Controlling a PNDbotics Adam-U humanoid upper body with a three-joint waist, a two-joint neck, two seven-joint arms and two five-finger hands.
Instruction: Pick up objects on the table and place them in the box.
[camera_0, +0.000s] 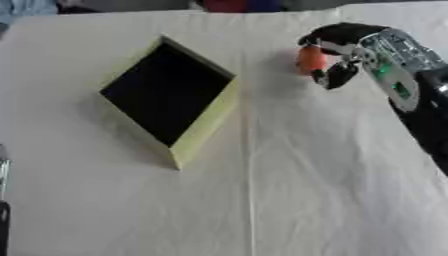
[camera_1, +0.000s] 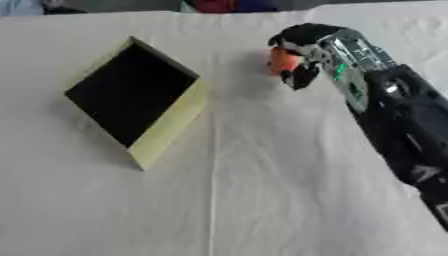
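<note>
Right robot hand (camera_0: 337, 52): upper right, your fingers curled round an orange object (camera_0: 310, 59).
Box (camera_0: 203, 125): yellow, left of centre on the table (camera_0: 332, 190).

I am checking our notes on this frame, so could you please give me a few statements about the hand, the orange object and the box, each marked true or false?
1. The right hand has its fingers curled round the orange object. True.
2. The orange object already lies inside the box. False: it is to the box's right, at the hand.
3. The box has yellow walls and a dark inside. True.
4. The box stands to the right of the right hand. False: it stands to its left.
5. The table is covered in pale cloth. True.
</note>
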